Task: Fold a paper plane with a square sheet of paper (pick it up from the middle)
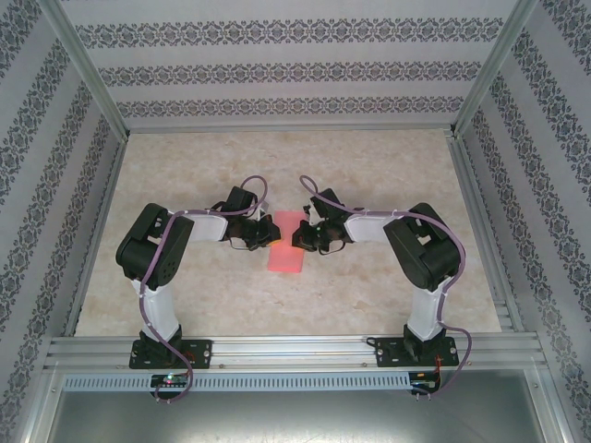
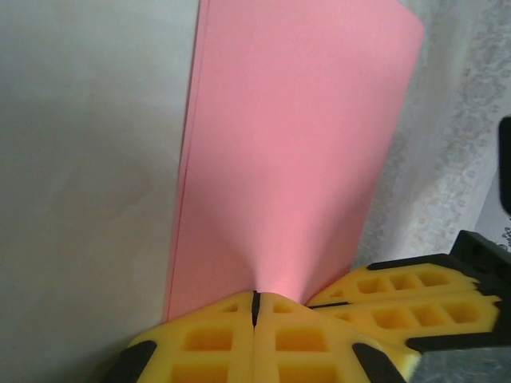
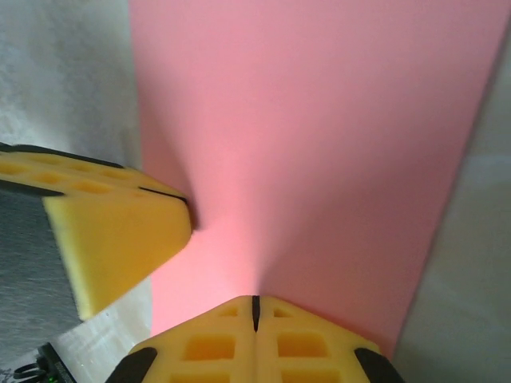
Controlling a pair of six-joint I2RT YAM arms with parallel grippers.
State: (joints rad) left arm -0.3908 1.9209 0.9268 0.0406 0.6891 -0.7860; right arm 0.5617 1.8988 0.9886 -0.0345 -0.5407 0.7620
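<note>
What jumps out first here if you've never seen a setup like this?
A bright pink paper stands out at the middle of the pale table, the only strong colour there. The yellow left pincer and right pincer meet at it, each shut on it from opposite sides.

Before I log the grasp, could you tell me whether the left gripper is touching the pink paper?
Touching. The left wrist view shows the left gripper shut on the pink paper, which puckers where the jaws meet.

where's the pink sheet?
Top view: the pink sheet is at the centre of the table, pinched between the left end effector and right end effector.
</note>
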